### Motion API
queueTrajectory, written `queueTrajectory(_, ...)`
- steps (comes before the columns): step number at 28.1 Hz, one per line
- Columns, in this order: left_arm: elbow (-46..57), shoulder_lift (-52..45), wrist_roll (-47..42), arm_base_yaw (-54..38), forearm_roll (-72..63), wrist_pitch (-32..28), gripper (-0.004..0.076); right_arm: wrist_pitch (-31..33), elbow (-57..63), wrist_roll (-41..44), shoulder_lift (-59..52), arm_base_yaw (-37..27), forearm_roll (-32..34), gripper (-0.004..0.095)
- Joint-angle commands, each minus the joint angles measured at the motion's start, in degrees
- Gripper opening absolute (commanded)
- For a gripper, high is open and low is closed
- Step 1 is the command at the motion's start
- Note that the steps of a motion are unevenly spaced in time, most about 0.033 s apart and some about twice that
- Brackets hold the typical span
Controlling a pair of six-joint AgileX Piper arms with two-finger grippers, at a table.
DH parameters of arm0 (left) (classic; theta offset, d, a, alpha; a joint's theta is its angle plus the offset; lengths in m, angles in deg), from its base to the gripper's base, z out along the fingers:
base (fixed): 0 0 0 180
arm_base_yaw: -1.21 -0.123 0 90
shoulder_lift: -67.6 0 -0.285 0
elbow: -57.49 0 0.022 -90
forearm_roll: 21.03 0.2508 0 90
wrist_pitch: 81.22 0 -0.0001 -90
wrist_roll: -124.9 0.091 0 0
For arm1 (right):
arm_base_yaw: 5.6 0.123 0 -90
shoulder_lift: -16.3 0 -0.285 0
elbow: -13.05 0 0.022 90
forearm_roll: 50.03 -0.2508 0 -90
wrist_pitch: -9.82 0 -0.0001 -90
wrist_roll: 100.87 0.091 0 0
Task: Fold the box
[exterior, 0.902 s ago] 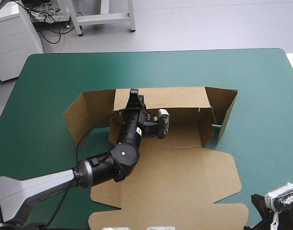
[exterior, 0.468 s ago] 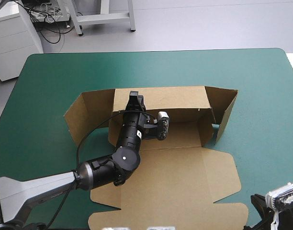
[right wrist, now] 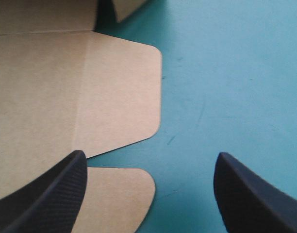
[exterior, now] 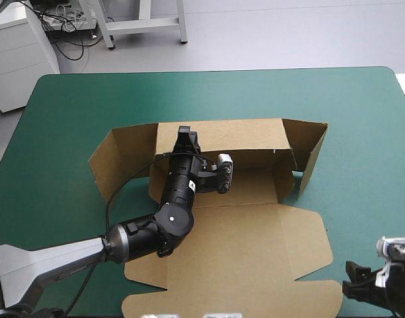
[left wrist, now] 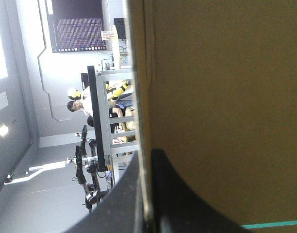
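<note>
No legible writing (the box (exterior: 242,238) included).

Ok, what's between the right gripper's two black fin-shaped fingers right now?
The right wrist view shows mostly bare teal-green table cover, with rounded flaps of the partly folded brown cardboard box reaching in from one side.

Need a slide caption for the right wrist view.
Right end effector open over the cover, beside the box and its rounded flaps.

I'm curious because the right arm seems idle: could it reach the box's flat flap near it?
Probably yes: the right gripper, open, hovers at a rounded flap of the box, with nothing in the way.
</note>
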Motion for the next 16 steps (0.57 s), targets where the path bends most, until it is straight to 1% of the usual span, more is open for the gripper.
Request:
queueTrajectory(1, -1.45, -2.66, -0.64, 0.37, 4.07, 3.13, -0.0032, -2.23, -3.49, 1.29, 9.06, -0.24, 4.48, 0.0701)
queueTrajectory(5, -1.45, -2.66, -0.64, 0.37, 4.07, 3.13, -0.0032, -7.31, -8.60, -0.67, 18.95, -0.24, 6.18, 0.0701)
queueTrajectory(7, -1.45, -2.66, -0.64, 0.37, 4.07, 3.13, -0.0032, -8.58, -12.18, -0.67, 23.73, -0.24, 7.16, 0.0701)
queueTrajectory(14, -1.45, -2.66, -0.64, 0.37, 4.07, 3.13, -0.0032, -8.24, -25.75, -1.56, 37.83, -0.24, 10.70, 0.0697)
queueTrajectory(15, -1.45, -2.66, -0.64, 0.37, 4.28, 3.13, -0.0032, -7.74, -30.54, -2.64, 41.91, -0.49, 10.34, 0.0697)
queueTrajectory(16, -1.45, -2.66, -0.64, 0.37, 4.28, 3.13, -0.0032, -7.50, -33.01, -3.57, 43.59, -1.05, 9.63, 0.0697)
